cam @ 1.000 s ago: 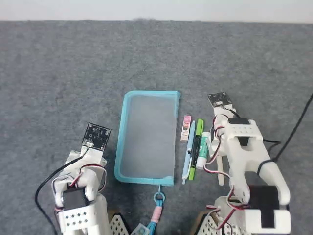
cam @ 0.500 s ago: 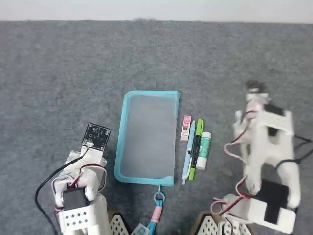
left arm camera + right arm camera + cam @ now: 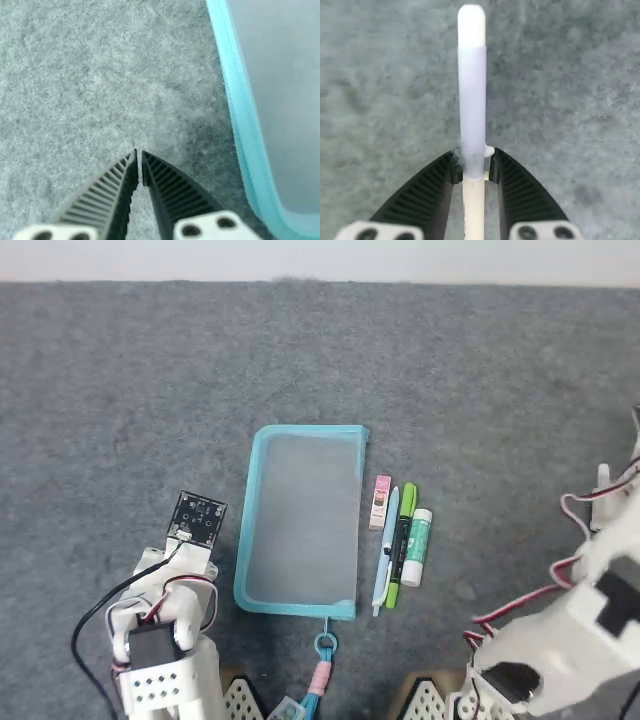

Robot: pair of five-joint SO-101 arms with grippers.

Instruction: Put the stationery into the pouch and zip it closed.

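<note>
Four pieces of stationery lie in a row just beside the teal pouch [image 3: 300, 520]: pink eraser [image 3: 380, 502], blue pen [image 3: 386, 545], green pen [image 3: 402, 540], glue stick [image 3: 417, 546]. Over on the grey mat [image 3: 150, 370], the right gripper [image 3: 473, 165] is clamped on a white pen [image 3: 471, 75]. Meanwhile the left gripper [image 3: 139, 155] sits pinched together, empty, near the pouch's border.

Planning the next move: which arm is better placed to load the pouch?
Right, probably: the right tool grips a white pen. The left tool is shut and empty beside the pouch.
</note>
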